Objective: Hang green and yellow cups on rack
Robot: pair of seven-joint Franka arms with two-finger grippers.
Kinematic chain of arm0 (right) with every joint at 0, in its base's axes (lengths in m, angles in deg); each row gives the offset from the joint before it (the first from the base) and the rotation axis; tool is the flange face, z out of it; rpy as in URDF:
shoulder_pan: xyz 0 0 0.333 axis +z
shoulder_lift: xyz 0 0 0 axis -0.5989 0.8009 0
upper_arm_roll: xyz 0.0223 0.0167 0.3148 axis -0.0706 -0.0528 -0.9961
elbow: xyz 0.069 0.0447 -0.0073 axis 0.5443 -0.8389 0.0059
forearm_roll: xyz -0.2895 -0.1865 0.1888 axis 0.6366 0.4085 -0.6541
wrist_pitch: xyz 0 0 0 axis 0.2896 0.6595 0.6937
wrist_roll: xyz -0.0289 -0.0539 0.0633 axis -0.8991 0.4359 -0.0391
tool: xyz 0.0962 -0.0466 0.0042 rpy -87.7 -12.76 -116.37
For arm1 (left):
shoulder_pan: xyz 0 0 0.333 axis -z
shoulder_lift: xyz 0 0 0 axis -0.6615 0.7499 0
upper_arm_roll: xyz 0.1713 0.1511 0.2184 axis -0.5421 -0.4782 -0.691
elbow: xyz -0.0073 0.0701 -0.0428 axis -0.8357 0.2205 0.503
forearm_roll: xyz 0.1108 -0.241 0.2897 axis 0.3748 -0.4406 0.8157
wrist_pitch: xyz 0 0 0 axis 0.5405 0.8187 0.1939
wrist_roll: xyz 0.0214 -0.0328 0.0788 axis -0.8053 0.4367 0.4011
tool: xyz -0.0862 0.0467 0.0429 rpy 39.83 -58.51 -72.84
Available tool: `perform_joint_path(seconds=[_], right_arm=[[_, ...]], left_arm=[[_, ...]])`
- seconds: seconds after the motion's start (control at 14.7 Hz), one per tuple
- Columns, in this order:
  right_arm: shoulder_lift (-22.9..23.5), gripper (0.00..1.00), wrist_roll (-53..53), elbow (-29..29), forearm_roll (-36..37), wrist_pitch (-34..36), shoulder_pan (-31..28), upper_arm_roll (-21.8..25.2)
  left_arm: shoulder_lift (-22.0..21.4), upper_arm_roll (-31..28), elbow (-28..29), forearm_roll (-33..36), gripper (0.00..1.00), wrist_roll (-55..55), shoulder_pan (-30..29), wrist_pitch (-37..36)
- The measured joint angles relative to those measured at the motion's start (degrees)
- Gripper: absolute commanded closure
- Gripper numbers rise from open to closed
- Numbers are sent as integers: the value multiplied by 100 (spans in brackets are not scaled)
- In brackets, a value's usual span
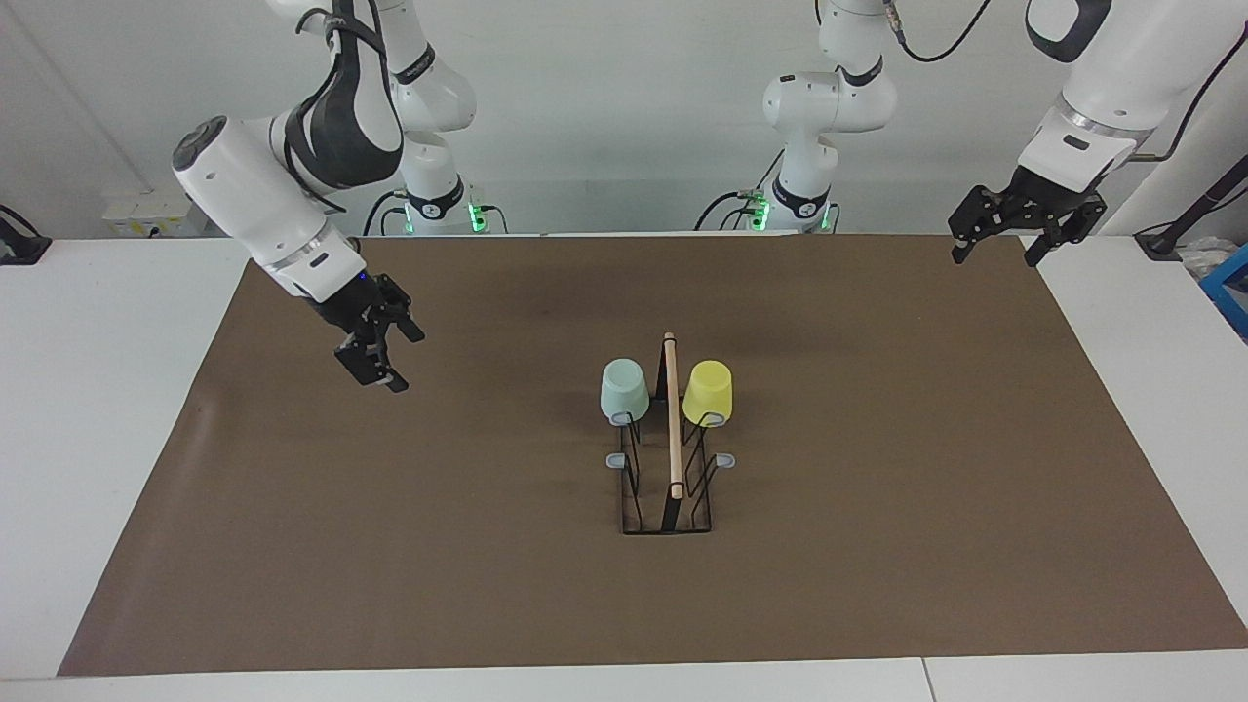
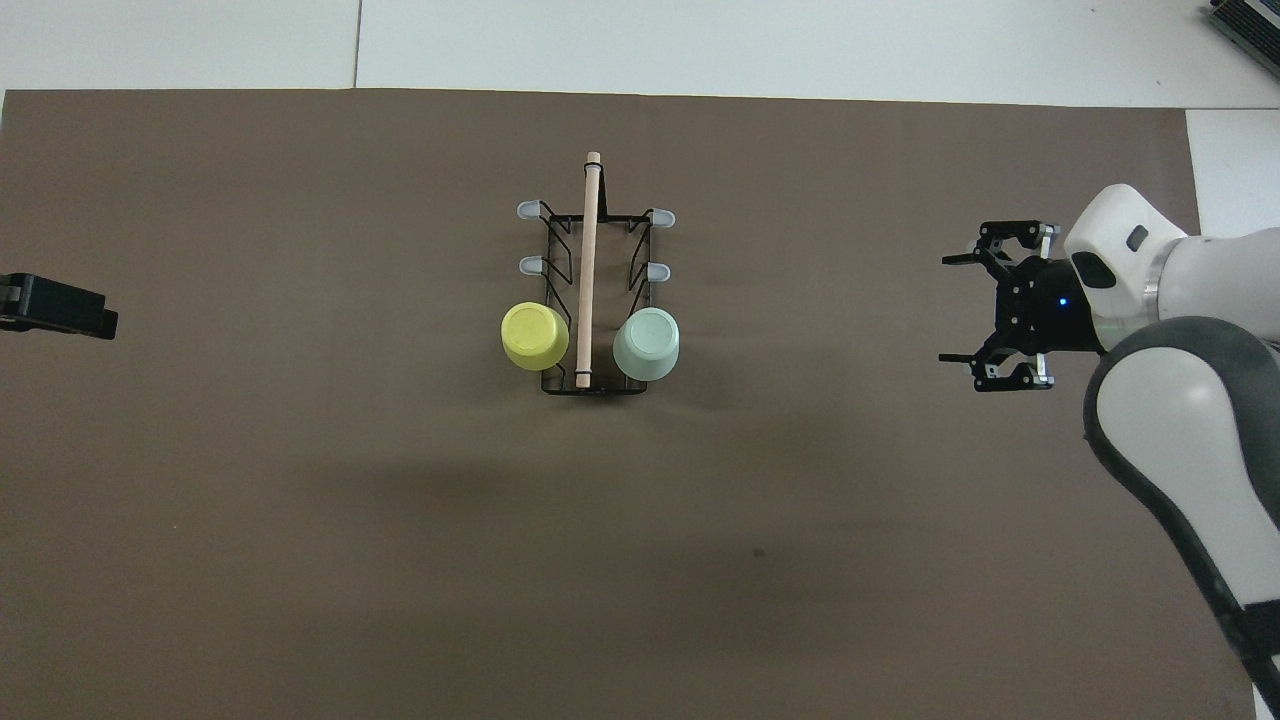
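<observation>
Arms stand apart in the facing view: the right end effector point(image 1: 378, 353) hangs open, tilted down over the desk's brown mat point(image 1: 877, 546), while the left end effector point(image 1: 1004, 237) hovers open at the mat's corner. Overhead, the rack point(image 2: 590, 300) carries the yellow cup point(image 2: 534, 335) and green cup point(image 2: 646, 343) upside down on its prongs nearest the robots.
</observation>
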Motion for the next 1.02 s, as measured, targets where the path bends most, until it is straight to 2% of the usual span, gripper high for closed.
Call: perform_joint_path(seconds=[0.34, 0.68, 1.02], right_arm=[[-433, 0, -2094, 81, 859, 1337, -360, 42], [-506, 0, -5013, 812, 1481, 2893, -557, 34], [-737, 0, -7323, 1073, 1625, 3496, -325, -131]], left_arm=[[0, 0, 0, 0, 0, 0, 0, 0], [0, 0, 0, 0, 0, 0, 0, 0], [0, 0, 0, 0, 0, 0, 0, 0]])
